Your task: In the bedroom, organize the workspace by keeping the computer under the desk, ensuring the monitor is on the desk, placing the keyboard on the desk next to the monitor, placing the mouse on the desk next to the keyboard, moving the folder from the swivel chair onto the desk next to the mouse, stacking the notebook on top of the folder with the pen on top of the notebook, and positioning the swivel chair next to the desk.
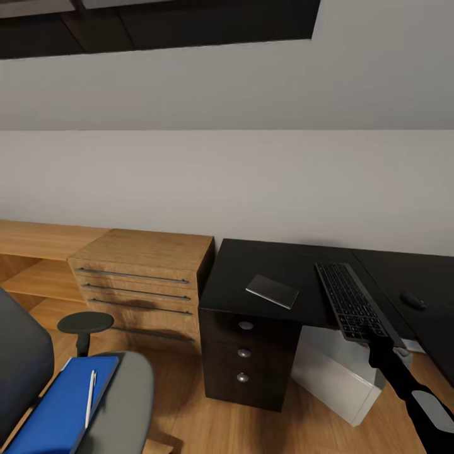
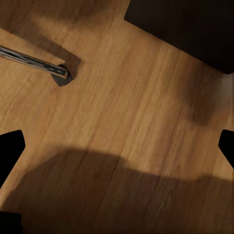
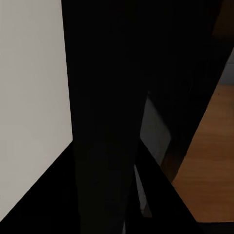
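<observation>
The black desk [image 1: 252,261] stands against the wall, with the thin dark grey notebook [image 1: 272,291] lying on it. The keyboard [image 1: 350,299] lies slanted on the desk, its near end past the front edge, and my right gripper [image 1: 371,342] is shut on that end. The mouse [image 1: 413,300] sits on the desk to the right. Under the desk is the light grey computer [image 1: 337,372]. The swivel chair [image 1: 129,394] is at lower left, carrying the blue folder [image 1: 57,410] and the white pen [image 1: 90,397]. My left gripper [image 2: 117,151] hangs open over the wooden floor. The monitor is out of view.
A light wooden drawer unit [image 1: 142,280] stands just left of the desk, with low wooden shelving [image 1: 34,252] beyond it. The chair's black armrest [image 1: 85,323] rises between the seat and that unit. A chrome chair leg [image 2: 34,61] lies on the floor.
</observation>
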You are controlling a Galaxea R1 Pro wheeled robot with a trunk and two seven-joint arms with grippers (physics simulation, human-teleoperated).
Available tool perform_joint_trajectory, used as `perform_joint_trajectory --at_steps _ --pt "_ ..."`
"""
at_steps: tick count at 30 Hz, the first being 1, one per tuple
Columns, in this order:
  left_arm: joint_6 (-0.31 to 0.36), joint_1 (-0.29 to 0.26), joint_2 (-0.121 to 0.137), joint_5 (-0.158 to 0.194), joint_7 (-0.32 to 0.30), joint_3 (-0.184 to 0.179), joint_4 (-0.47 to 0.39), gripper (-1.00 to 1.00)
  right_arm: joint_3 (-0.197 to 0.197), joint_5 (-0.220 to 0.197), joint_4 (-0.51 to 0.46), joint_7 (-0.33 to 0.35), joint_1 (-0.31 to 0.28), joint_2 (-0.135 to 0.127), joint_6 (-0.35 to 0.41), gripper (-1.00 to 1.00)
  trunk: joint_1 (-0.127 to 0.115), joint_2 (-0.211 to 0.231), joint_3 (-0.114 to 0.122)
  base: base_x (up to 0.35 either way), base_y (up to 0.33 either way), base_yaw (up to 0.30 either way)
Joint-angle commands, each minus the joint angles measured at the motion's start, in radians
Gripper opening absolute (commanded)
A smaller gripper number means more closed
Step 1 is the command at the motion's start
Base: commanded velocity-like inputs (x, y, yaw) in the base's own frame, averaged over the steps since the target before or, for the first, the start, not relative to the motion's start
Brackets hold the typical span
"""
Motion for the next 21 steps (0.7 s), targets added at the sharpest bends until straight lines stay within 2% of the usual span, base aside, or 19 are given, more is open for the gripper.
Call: perform_joint_trajectory --at_steps 1,5,9,13,21 --pt "-0.004 -0.001 0.001 0.009 0.007 -0.008 0.0 1.0 -0.002 -0.009 0.0 0.003 -0.001 -0.001 0.01 -1.0 -0.004 0.007 0.002 0.0 0.0 0.0" --pt "-0.004 -0.001 0.001 0.004 0.007 -0.008 0.0 1.0 -0.002 -0.008 -0.003 -0.002 -0.001 -0.001 0.012 -1.0 -0.019 0.035 0.015 0.0 0.0 0.0" --pt "-0.004 -0.001 0.001 -0.014 0.007 -0.007 0.0 1.0 -0.002 -0.007 -0.006 -0.039 -0.001 -0.002 0.015 -1.0 -0.035 0.063 0.027 0.0 0.0 0.0" --pt "-0.003 -0.001 0.001 -0.023 0.007 -0.007 0.0 1.0 -0.002 -0.008 -0.007 -0.064 -0.001 -0.015 0.037 -1.0 -0.05 0.091 0.04 0.0 0.0 0.0" --pt "-0.003 -0.001 0.001 -0.025 0.007 -0.007 0.002 1.0 -0.002 -0.008 -0.007 -0.056 -0.001 -0.028 0.082 -1.0 -0.081 0.147 0.065 0.0 0.0 0.0"
